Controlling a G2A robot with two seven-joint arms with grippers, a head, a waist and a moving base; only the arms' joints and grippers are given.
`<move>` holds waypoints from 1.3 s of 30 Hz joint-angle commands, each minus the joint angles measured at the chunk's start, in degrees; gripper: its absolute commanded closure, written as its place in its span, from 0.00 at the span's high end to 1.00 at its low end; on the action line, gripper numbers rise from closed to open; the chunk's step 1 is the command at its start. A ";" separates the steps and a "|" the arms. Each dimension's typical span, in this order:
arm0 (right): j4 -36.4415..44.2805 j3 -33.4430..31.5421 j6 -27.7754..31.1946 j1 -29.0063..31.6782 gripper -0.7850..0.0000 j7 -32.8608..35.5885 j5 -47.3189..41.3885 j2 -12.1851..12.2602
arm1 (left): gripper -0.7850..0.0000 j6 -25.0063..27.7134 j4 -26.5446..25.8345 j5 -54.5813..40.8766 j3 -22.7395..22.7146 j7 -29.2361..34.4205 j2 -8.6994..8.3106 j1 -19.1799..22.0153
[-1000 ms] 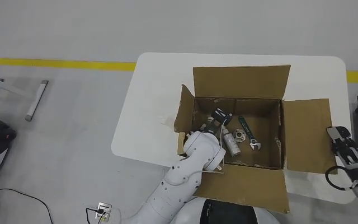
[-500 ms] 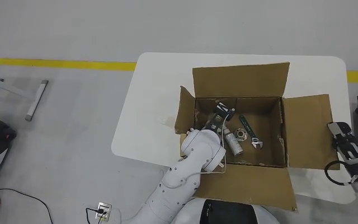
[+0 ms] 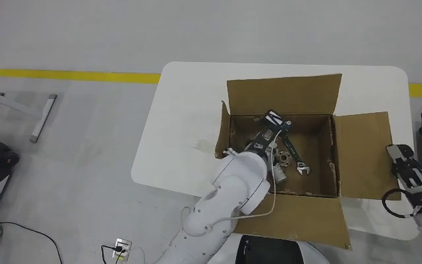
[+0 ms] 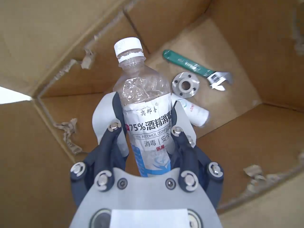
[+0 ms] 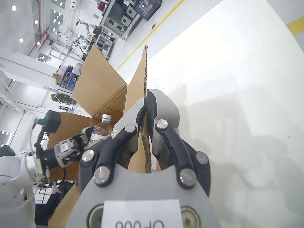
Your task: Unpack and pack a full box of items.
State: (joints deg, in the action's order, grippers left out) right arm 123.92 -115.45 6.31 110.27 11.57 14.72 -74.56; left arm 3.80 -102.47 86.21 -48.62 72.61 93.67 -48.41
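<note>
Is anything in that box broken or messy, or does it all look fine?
The cardboard box is ragged inside: torn paper shreds hang along its seams. The clear bottle in the left gripper looks crumpled. No spill shows.

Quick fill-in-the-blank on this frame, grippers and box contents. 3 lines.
1. The left gripper is shut on a clear bottle with a ____ cap.
2. The right gripper is shut on a ____ of the cardboard box.
3. The wrench on the box floor has a ____ handle.
Missing words: white; flap; green.
</note>
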 commanded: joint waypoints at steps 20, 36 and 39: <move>0.26 0.66 -6.48 -0.53 0.00 -4.71 -3.54 -0.84 | 0.00 2.96 -18.91 5.42 -13.57 3.22 -1.46 -3.03; 1.15 1.05 -6.75 1.12 0.00 -6.10 -2.74 -1.36 | 0.00 3.51 -17.74 7.20 -17.61 -0.73 -2.15 -5.47; 1.59 0.81 -5.91 1.48 1.00 -6.76 -3.49 -1.50 | 0.00 3.50 -19.26 7.40 -18.01 -0.57 -2.18 -5.08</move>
State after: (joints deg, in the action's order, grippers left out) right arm 125.38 -114.52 0.19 111.61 4.91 11.36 -76.02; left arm 7.31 -121.18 93.60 -66.47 71.96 91.50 -53.64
